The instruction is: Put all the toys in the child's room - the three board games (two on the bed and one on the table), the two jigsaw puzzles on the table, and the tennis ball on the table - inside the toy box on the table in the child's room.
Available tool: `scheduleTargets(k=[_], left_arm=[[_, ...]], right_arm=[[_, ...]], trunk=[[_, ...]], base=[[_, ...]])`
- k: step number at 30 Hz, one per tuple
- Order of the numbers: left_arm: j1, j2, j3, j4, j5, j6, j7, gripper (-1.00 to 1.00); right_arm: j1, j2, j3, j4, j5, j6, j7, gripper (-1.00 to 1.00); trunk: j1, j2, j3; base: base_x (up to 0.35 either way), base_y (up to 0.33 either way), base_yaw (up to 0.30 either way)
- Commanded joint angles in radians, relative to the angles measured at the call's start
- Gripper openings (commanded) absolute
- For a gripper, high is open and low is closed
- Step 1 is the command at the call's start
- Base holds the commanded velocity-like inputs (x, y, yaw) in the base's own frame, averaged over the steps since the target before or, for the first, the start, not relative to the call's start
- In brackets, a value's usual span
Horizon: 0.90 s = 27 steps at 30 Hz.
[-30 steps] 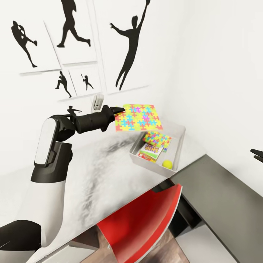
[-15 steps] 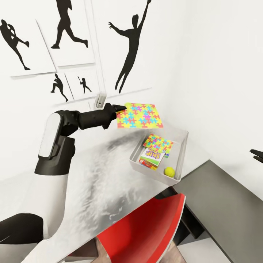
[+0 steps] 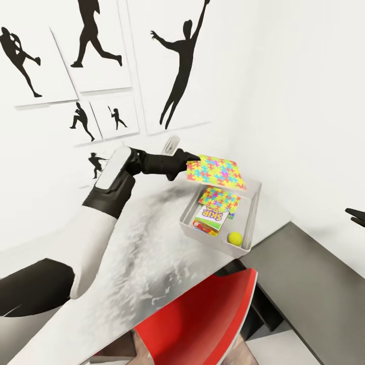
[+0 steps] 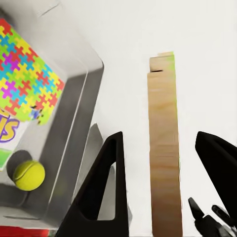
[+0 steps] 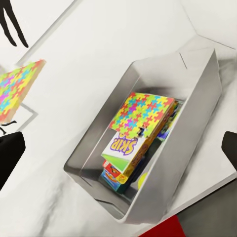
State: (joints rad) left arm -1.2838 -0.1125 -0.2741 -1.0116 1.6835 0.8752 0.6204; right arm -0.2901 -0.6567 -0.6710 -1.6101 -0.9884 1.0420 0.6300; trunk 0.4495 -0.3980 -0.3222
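Observation:
My left gripper point(image 3: 191, 161) is shut on one edge of a jigsaw puzzle point(image 3: 217, 171), holding it tilted in the air over the far end of the toy box point(image 3: 252, 203). In the left wrist view the puzzle point(image 4: 163, 148) shows edge-on as a pale strip between the black fingers point(image 4: 106, 182). The grey toy box point(image 5: 195, 123) sits on the marbled table point(image 3: 137, 243). It holds a second jigsaw puzzle point(image 3: 221, 197), the Skip-Bo board game point(image 3: 210, 217) and the tennis ball point(image 3: 234, 238). My right gripper point(image 3: 356, 215) hangs open far to the right.
A red chair point(image 3: 203, 319) is tucked under the table's front edge. The dark grey desk section point(image 3: 314, 284) runs to the right of the toy box. White walls with black silhouette posters point(image 3: 177, 76) close in behind the box.
My left arm has reached out to the right, carrying the jigsaw puzzle from beside the toy box to over its far end. The puzzle now tilts more. The right gripper has stayed put.

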Motion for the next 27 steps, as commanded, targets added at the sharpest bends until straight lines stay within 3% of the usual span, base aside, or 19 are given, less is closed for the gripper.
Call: scheduleTargets(k=[1,4,7,16,23,27], left_arm=[[-0.012,-0.001,-0.021,0.028,0.008,0.001,-0.020,-1.00],[-0.033,-0.001,-0.067,0.090,0.006,0.004,-0.093,-1.00],[-0.044,0.002,-0.092,0.124,0.005,0.006,-0.137,-1.00],[-0.051,0.015,-0.113,0.154,0.004,0.025,-0.177,-1.00],[-0.048,0.060,-0.116,0.159,0.002,0.034,-0.183,-1.00],[-0.047,0.120,-0.116,0.159,0.002,0.035,-0.185,-1.00]], right_arm=[[-0.001,0.000,-0.001,0.000,0.005,0.005,0.007,1.00],[-0.001,0.000,0.000,0.000,0.005,0.005,0.007,1.00],[-0.001,0.000,0.000,0.000,0.005,0.005,0.007,1.00],[-0.001,0.000,0.000,0.001,0.004,0.005,0.007,1.00],[-0.001,0.000,0.001,0.000,0.005,0.005,0.007,1.00],[-0.001,0.000,0.002,-0.002,0.005,0.005,0.007,1.00]], trunk=[[0.001,-0.002,-0.002],[0.001,-0.002,-0.002],[0.001,-0.002,-0.002],[0.001,-0.002,-0.002],[0.001,-0.002,-0.002],[0.001,-0.002,-0.002]], base=[[0.000,0.000,-0.052],[0.000,0.000,-0.125],[0.000,0.000,-0.202],[0.000,0.000,-0.241],[0.000,0.000,-0.071],[0.000,0.000,-0.016]])
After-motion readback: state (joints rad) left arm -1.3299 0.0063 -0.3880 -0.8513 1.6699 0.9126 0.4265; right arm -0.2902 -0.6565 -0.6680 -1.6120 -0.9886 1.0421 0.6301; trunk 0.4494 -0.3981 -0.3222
